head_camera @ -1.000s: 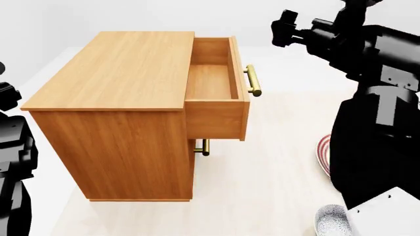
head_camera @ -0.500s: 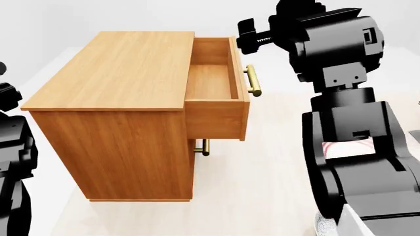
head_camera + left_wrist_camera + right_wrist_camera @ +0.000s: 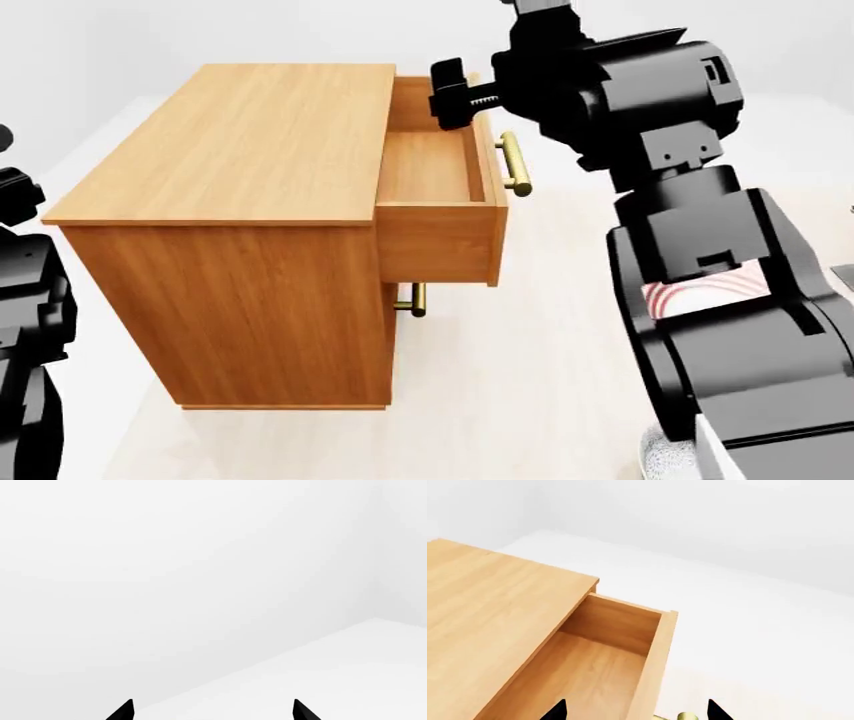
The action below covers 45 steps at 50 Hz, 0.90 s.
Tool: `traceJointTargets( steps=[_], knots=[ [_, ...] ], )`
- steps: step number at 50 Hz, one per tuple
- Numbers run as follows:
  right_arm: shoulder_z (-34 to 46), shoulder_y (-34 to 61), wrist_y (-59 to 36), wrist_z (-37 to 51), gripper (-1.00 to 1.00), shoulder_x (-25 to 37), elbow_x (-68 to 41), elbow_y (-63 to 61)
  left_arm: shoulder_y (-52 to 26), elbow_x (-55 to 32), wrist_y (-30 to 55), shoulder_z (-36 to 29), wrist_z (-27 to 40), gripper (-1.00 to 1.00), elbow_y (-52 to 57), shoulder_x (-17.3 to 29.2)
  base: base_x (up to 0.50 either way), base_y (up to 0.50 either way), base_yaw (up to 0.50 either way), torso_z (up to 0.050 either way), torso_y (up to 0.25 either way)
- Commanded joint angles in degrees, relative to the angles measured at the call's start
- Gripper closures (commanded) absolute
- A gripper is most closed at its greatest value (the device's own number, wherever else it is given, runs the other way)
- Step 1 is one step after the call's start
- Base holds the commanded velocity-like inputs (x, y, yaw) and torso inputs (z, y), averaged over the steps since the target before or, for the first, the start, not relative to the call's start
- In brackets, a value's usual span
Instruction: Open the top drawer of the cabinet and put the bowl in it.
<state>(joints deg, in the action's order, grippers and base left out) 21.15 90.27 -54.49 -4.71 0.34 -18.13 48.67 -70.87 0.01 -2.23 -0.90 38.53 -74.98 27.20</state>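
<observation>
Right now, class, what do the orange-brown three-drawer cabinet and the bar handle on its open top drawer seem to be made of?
The cabinet looks like matte wood or wood-grain laminate: streaked grain, no glare. The top drawer's bar handle looks like polished brass: yellow-gold with bright highlights.

I see a pale floor (image 3: 534, 350); cabinet (image 3: 254, 200) stands on it at frame left; plate (image 3: 707, 295) and bowl (image 3: 663, 458) lower right.

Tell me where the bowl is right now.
In the head view only a speckled sliver of the bowl shows at the bottom right edge, on the floor beside the right arm's base, well away from the open top drawer.
</observation>
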Motion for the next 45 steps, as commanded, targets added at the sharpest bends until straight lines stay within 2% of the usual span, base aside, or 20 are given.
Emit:
traceJointTargets(
  steps=[1,15,32,38,45],
  knots=[
    [7.9,1.7,4.6,1.5,-1.00,-0.2,-6.3,7.6,0.1,0.0,-0.2,0.0,0.0,-1.00,0.0,0.0,0.00,0.00,0.00,0.000,0.000],
    [28.7,3.1,12.7,3.7,-1.00,-0.3,-20.5,16.2,0.2,0.0,-0.4,0.2,-0.2,-1.00,0.0,0.0,0.00,0.00,0.00,0.000,0.000],
    [44.6,4.0,18.9,4.6,-1.00,-0.3,-33.4,22.8,0.3,0.0,-0.8,0.4,-0.3,-1.00,0.0,0.0,0.00,0.00,0.00,0.000,0.000],
    [47.5,4.1,20.1,3.9,-1.00,-0.3,-36.5,26.1,0.4,0.0,-0.8,0.4,-0.3,-1.00,0.0,0.0,0.00,0.00,0.00,0.000,0.000],
    [38.0,3.2,18.1,4.5,-1.00,1.0,-27.5,26.3,0.3,0.0,-0.8,0.4,-0.2,-1.00,0.0,0.0,0.00,0.00,0.00,0.000,0.000]
  ],
)
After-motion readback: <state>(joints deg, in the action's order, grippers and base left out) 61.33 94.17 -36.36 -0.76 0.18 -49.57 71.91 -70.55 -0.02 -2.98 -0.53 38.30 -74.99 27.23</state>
